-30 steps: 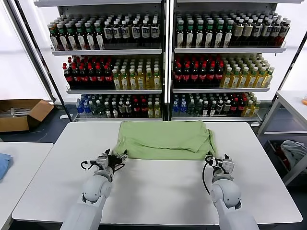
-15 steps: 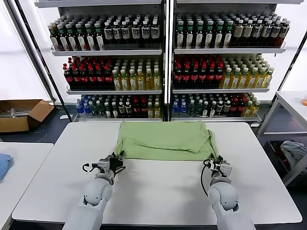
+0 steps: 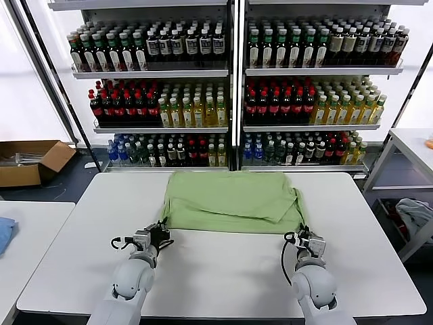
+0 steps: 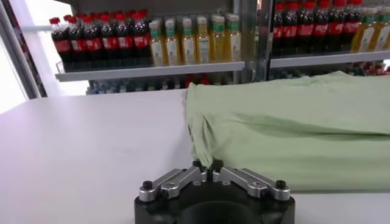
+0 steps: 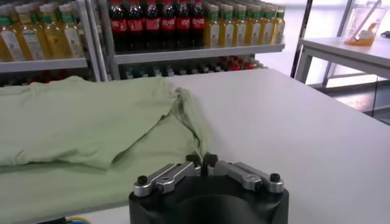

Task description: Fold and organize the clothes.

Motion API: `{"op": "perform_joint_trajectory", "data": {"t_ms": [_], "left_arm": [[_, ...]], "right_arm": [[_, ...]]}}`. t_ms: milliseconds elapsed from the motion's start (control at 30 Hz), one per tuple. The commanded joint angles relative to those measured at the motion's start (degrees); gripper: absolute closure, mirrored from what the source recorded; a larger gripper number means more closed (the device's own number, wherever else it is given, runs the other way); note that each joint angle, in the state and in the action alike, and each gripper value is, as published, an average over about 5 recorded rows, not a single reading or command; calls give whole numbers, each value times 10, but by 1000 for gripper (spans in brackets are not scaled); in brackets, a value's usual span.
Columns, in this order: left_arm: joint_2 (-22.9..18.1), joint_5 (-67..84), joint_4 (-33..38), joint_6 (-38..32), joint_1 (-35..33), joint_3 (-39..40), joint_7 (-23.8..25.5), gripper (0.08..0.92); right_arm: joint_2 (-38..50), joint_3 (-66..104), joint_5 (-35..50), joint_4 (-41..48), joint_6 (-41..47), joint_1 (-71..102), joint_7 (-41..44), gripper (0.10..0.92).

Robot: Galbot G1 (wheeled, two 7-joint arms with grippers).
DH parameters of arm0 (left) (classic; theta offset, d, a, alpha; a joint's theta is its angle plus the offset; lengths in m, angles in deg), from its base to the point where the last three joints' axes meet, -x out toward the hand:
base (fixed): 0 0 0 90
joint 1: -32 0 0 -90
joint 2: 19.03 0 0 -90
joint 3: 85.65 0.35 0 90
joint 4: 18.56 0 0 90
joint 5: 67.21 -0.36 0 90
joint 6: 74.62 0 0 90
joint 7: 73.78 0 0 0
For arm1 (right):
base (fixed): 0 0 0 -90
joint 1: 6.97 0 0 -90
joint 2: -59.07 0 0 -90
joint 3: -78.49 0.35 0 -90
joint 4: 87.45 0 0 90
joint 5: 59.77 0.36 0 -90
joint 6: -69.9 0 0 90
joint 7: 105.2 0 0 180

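Head view: polo shirt (image 3: 233,202) — partly folded, spread toward the tabletop's (image 3: 223,264) far edge. Left claw (image 3: 160,229) and right claw (image 3: 302,236) pinched shut on its near corners. Risk: thin bite — a corner may slip free if pulled unevenly.

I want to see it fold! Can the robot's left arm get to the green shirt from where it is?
Yes, it looks so. The left gripper is already shut on the near corner of the green shirt, with nothing in between on the white table.

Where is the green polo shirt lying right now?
In the head view the polo shirt lies at the white table's far middle, before the bottle shelves.
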Motion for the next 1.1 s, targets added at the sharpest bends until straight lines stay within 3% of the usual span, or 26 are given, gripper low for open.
{"op": "perform_joint_trajectory", "data": {"t_ms": [33, 367, 633, 867, 1100], "left_arm": [[24, -12, 131, -6, -86, -10, -9, 903], [73, -12, 314, -6, -298, -18, -58, 903], [68, -38, 343, -17, -406, -11, -82, 903], [46, -53, 349, -22, -419, -4, -87, 889], [28, -28, 402, -31, -410, 1, -93, 714]], "right_arm": [[-4, 15, -32, -145, 10, 118, -23, 893], [-25, 4, -69, -239, -2, 315, -53, 893], [-25, -23, -85, -229, -18, 360, -72, 883], [-22, -37, -90, -259, -18, 361, -66, 715], [-19, 8, -58, -309, -4, 309, -54, 507]]}}
